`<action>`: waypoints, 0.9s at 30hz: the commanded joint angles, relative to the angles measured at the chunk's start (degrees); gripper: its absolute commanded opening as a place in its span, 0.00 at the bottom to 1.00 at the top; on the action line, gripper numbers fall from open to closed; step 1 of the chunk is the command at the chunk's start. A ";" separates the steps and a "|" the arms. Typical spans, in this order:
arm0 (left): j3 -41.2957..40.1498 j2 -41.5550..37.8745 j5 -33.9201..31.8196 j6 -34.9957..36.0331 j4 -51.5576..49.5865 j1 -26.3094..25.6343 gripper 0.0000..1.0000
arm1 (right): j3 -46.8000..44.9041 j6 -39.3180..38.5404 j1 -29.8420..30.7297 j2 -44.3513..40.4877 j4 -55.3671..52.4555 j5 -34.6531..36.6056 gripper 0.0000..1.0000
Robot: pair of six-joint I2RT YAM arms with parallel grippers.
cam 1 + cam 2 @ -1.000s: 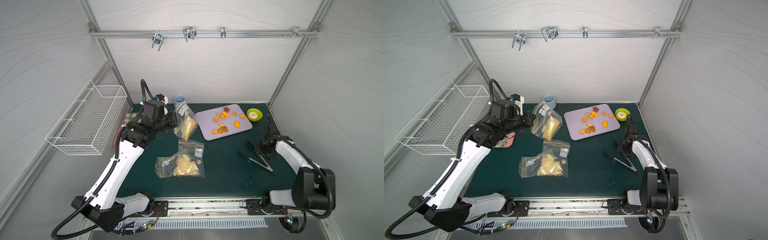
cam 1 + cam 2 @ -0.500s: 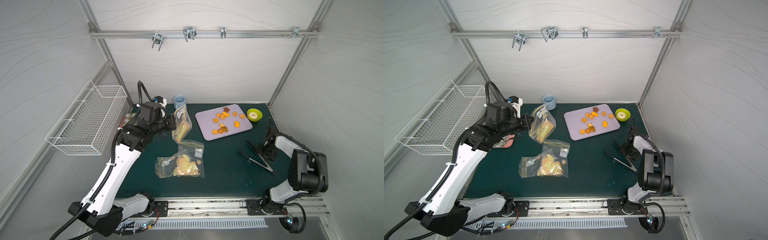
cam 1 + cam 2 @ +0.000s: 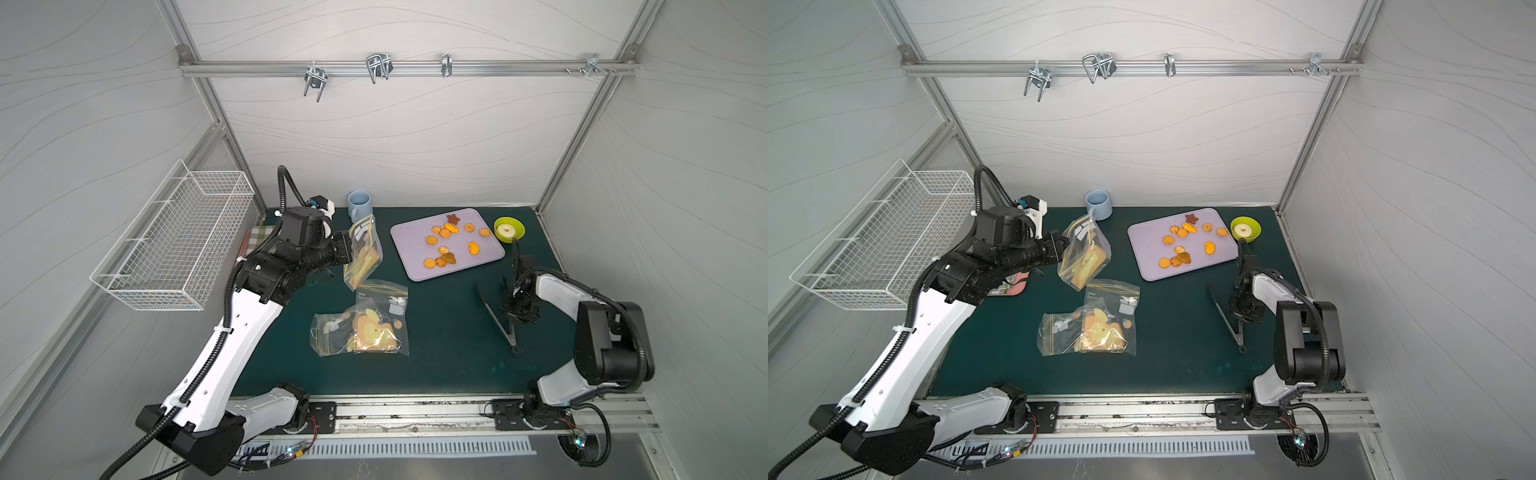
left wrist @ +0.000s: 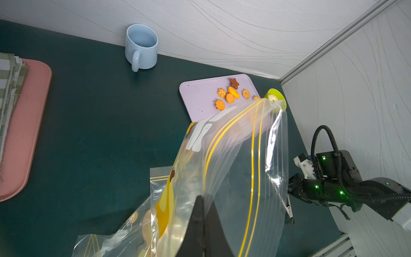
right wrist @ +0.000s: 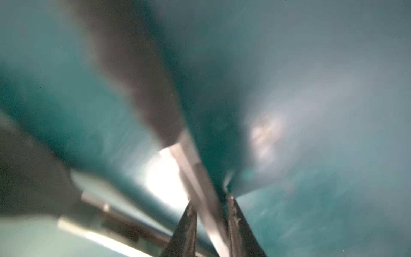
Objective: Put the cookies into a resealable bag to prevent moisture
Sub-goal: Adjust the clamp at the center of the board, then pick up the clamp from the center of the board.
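My left gripper (image 4: 202,207) is pinched tight on the side edge of a clear resealable bag (image 3: 364,253). The bag hangs tilted beside it over the far left of the green mat (image 3: 449,365), its yellow zip lines turned toward the tray (I can't tell from here whether the mouth gapes). The cookies (image 3: 445,233) lie loose on the lilac tray (image 3: 409,253), far and right of centre, to the right of that bag and apart from it. Two more bags (image 3: 365,332) lie flat mid-mat, just nearer than the hanging one. My right gripper (image 3: 514,311) is low over the mat on the right, nearer than the tray, at the tongs (image 3: 494,316). In the right wrist view its fingers (image 5: 188,224) stand narrow on either side of one metal arm of the tongs, but through the blur I cannot tell whether they actually clamp it.
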 commanded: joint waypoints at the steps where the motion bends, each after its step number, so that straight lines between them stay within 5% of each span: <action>1: -0.33 -0.89 0.70 0.39 1.35 0.18 0.00 | -1.95 3.93 4.09 -4.82 -3.96 1.68 0.34; 6: -0.88 -1.12 0.53 0.30 1.48 0.44 0.00 | -7.17 5.71 7.87 -16.08 -1.92 1.08 0.55; 10: -1.95 -1.43 0.61 0.13 1.96 0.63 0.00 | -12.17 6.95 9.35 -23.35 1.52 -0.19 0.85; 13: -2.85 -1.92 0.62 -0.05 2.14 0.70 0.00 | -13.84 6.82 9.51 -23.59 4.12 0.47 0.92; 17: -3.61 -2.85 0.61 -0.14 1.97 0.84 0.00 | -12.60 5.90 13.16 -19.00 5.82 2.13 0.92; 27: -3.89 -4.23 0.35 -0.40 1.53 1.32 0.00 | -7.59 7.04 15.80 -7.92 7.25 6.96 0.69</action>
